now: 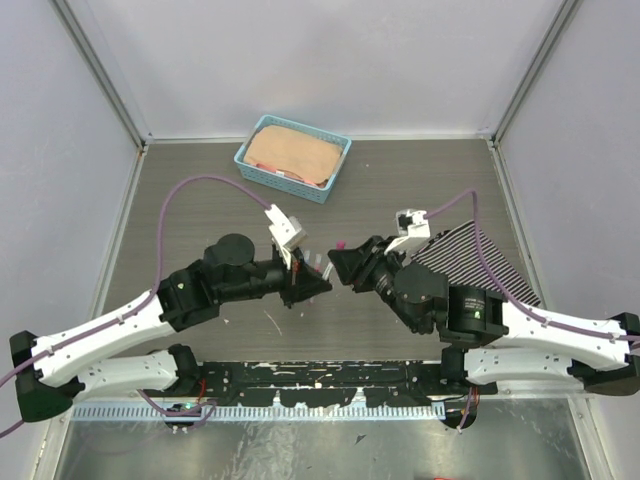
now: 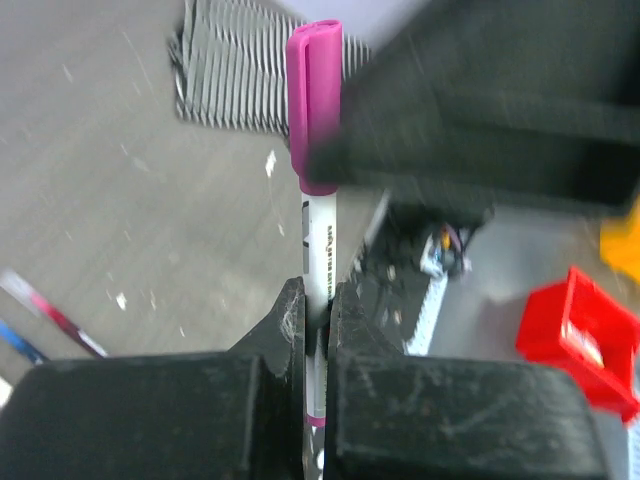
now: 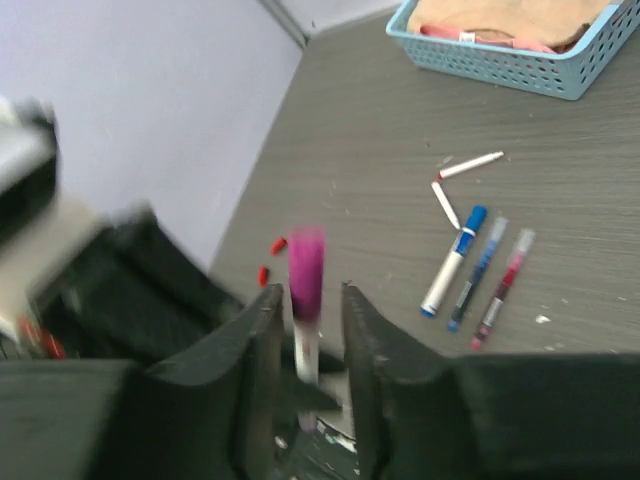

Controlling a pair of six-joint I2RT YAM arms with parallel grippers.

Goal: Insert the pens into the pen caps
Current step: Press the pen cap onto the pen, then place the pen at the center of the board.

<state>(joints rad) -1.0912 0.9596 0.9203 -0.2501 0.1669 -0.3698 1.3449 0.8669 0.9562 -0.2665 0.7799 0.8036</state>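
At table centre, left gripper was clamped shut on the white barrel of a pen. The pen stuck out past the fingertips, magenta cap on its far end. Right gripper straddled that cap, jaws slightly apart, thin gap either side. Left wrist view showed print on the barrel and a striped mat behind. Only the right wrist view showed three pens lying side by side, one blue-capped, two loose white pens near them, blue basket beyond.
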